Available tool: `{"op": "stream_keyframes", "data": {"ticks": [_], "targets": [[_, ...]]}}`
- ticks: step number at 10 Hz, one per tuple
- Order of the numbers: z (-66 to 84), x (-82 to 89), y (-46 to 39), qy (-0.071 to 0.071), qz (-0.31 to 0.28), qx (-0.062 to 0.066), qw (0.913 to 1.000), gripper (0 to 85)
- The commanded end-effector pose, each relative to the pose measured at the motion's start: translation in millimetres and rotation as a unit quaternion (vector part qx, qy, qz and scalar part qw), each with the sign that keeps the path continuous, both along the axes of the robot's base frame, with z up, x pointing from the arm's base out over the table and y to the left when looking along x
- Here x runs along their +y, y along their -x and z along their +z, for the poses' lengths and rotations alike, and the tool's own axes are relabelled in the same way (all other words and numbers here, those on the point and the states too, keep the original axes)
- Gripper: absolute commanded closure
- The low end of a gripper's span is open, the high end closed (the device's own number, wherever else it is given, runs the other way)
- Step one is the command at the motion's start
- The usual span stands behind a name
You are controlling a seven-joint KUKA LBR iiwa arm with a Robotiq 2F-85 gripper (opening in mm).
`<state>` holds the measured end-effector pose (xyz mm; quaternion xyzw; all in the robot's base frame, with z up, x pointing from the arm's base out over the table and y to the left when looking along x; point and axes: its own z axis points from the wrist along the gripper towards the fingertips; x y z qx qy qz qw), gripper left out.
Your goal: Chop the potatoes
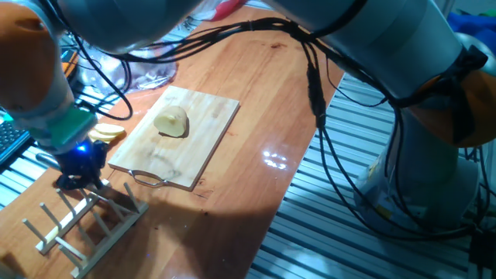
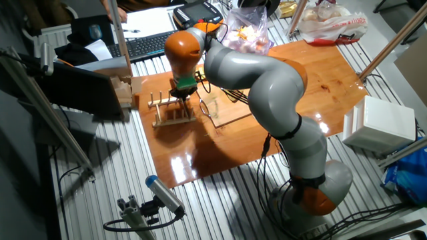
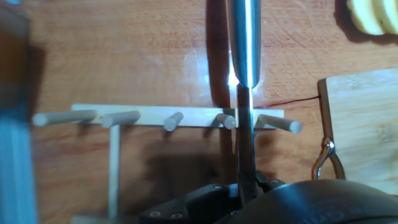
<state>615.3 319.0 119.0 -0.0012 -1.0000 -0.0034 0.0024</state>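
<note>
A peeled pale-yellow potato chunk (image 1: pixel 171 122) lies on the wooden cutting board (image 1: pixel 198 151). Thin potato slices (image 1: pixel 107 133) lie on the table just left of the board; they also show in the hand view (image 3: pixel 367 15) at the top right. My gripper (image 1: pixel 77 167) hangs low over the wooden peg rack (image 1: pixel 85 221), left of the board's metal handle (image 3: pixel 326 162). It is shut on a knife (image 3: pixel 242 43) whose thin edge runs out from between the fingers and crosses the rack's pegs (image 3: pixel 174 118). In the other fixed view the gripper (image 2: pixel 181 93) sits over the rack (image 2: pixel 172 112).
A keyboard (image 2: pixel 143 43) and crumpled plastic bags (image 2: pixel 247 30) lie at the table's far side. Wooden blocks (image 2: pixel 123 90) stand beside the rack. A white box (image 2: pixel 387 123) stands off the table. Cables (image 1: pixel 314 93) hang from the arm above the table.
</note>
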Motion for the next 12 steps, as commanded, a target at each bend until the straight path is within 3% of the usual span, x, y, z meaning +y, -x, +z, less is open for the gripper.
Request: {"op": "stream_keyframes", "data": {"ticks": [1, 2, 4, 5, 6, 8, 10, 12], "targets": [[22.7, 0.1, 1.3, -0.01, 0.003, 0.007, 0.9999, 85.0], [42.5, -0.8, 6.5, -0.01, 0.003, 0.01, 0.9999, 85.0], [85.6, -11.2, 24.5, -0.025, -0.003, 0.01, 0.9996, 85.0], [101.2, -18.8, 32.3, -0.032, -0.011, 0.009, 0.9994, 85.0], [112.2, -27.7, 37.4, -0.03, -0.01, 0.005, 0.9995, 85.0], [125.4, -48.5, 39.4, -0.032, 0.001, 0.0, 0.9995, 85.0], [130.3, -68.5, 37.3, -0.052, -0.001, 0.001, 0.9987, 85.0], [127.4, -87.9, 37.4, -0.049, 0.005, -0.014, 0.9987, 85.0]]}}
